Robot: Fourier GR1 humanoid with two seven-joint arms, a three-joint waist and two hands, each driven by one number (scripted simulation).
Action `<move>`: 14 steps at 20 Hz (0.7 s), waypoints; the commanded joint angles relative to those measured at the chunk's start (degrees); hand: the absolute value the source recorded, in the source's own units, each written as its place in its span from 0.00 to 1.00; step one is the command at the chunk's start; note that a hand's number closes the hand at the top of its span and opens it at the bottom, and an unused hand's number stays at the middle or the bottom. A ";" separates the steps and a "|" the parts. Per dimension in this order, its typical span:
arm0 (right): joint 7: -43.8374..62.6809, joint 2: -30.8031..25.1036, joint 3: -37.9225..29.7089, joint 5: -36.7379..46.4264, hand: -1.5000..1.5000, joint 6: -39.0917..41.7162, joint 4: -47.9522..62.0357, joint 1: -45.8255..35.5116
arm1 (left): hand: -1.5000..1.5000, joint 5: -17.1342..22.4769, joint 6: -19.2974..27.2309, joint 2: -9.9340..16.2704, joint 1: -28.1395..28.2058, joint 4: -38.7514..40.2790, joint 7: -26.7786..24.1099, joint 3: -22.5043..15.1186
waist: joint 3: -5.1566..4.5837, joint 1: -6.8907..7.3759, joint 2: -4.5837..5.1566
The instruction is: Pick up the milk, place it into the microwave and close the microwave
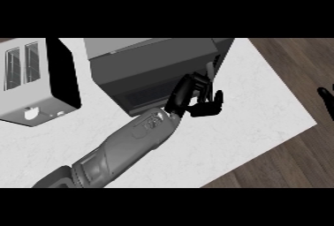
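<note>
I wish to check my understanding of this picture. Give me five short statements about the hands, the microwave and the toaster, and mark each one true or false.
1. The left hand is at the microwave's front. True.
2. The toaster stands right of the microwave. False: it stands on the left.
3. The right hand shows at the view's right edge, over the wooden floor. True.
4. The milk stands in plain sight on the counter. False: no milk is visible.
5. The right hand touches the microwave. False: it is far from it.

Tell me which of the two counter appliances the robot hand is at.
The dark grey microwave, right of the slotted toaster; the left robot hand is at its front.
</note>
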 commanded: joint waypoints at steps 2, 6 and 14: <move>1.25 -1.53 -1.33 -1.30 0.00 -0.06 -0.30 -1.04 | 1.00 0.78 0.14 -0.80 -6.44 1.63 -1.33 1.75 | -0.04 -1.83 0.17; 1.94 -2.43 -1.89 -2.02 0.00 0.19 -0.14 -1.43 | 1.00 1.86 0.58 -0.79 -7.24 2.85 -1.29 1.79 | 0.04 -2.26 0.42; 3.44 -4.95 -3.35 -3.68 0.00 0.81 0.20 -3.78 | 1.00 3.19 2.13 -0.77 -9.23 4.23 -1.50 1.30 | 0.14 -2.87 0.58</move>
